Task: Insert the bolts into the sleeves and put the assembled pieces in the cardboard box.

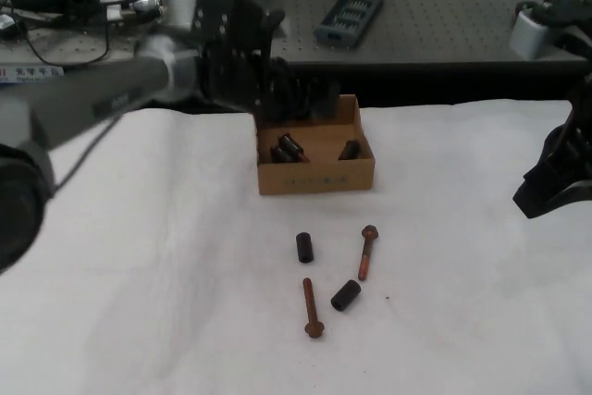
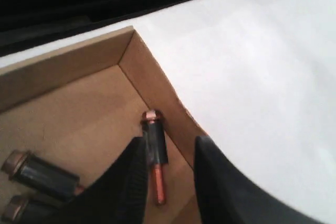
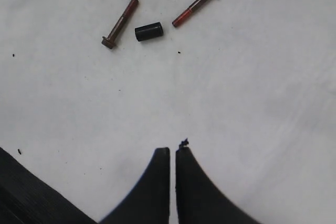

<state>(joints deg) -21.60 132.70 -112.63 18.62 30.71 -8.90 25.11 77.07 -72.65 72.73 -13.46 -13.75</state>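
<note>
Bolts (image 1: pixel 367 252) and sleeves (image 1: pixel 304 247) at mid tabletop (image 1: pixel 166 302) look rigid, light, roll-prone: grip mid-shank. Left gripper (image 2: pixel 170 145) gapes over an assembled piece (image 2: pixel 156 141) in the cardboard box (image 2: pixel 152 82) corner; right gripper (image 3: pixel 174 151) pinched, empty.

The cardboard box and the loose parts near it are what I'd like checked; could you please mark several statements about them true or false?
1. Two bolts lie loose on the white cloth, outside the cardboard box. True.
2. Both sleeves on the cloth have bolts in them. False: they are empty and lie apart from the bolts.
3. The left end effector is open over an assembled piece lying in the box. True.
4. The right end effector holds a bolt. False: it is shut on nothing, above bare cloth.
</note>
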